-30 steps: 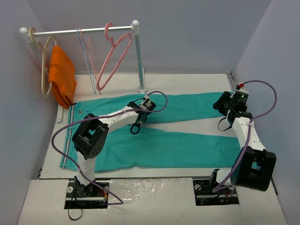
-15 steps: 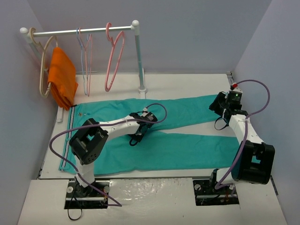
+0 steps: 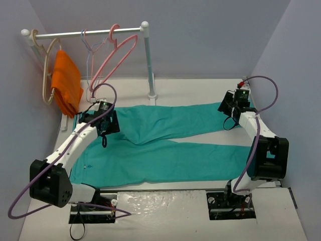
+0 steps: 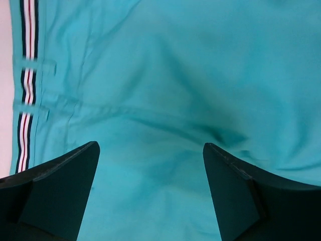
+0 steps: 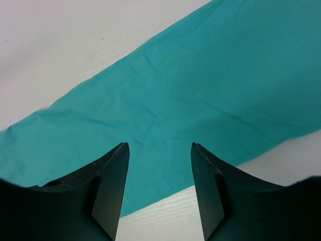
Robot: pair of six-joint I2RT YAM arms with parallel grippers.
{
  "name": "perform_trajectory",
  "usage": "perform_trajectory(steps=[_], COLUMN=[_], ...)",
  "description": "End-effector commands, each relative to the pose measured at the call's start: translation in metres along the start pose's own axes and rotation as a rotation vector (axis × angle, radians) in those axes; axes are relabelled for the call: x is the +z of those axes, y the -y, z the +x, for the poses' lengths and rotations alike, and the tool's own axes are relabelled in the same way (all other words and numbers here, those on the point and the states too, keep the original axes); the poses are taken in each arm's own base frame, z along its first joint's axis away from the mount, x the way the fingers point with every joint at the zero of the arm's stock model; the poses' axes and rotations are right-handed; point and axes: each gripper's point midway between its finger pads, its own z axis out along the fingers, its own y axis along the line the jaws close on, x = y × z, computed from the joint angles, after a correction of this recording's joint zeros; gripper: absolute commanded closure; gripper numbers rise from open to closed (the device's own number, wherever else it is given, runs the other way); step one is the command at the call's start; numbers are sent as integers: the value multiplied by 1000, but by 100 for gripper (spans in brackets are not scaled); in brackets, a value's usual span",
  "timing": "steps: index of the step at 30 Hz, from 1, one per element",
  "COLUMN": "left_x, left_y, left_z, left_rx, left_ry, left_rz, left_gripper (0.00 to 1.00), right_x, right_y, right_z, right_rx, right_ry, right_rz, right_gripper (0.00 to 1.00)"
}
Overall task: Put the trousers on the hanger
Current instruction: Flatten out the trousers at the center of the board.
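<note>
Open right pincer (image 5: pixel 158 175) above teal trousers (image 5: pixel 200 95), white table (image 5: pixel 60 45) beneath

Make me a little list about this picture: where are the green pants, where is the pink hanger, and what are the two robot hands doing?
trousers: lying spread out on the table
hanger: on the rail, tilted, nothing on it
left gripper: open, over the trousers near the striped waistband
right gripper: open, over the end of the far leg
orange cloth: hanging at the rail's left end
task: not yet done
</note>
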Motion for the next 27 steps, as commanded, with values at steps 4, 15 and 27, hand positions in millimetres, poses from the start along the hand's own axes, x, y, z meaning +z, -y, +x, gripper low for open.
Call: perform_trajectory(steps=[4, 15, 27], left_x=[48, 72, 41], left_y=[-13, -56, -97], left_z=[28, 115, 137], left_rx=[-268, -345, -425], left_ry=[-136, -485, -599], left_rz=[45, -103, -163], left_gripper=[19, 22, 23], right_x=[28, 74, 115], right_y=[-4, 33, 67], right_z=[-7, 18, 12], right_rx=[-28, 6, 100], right_ry=[4, -90, -114], right_rz=[12, 106, 204], right_gripper=[51, 51, 51])
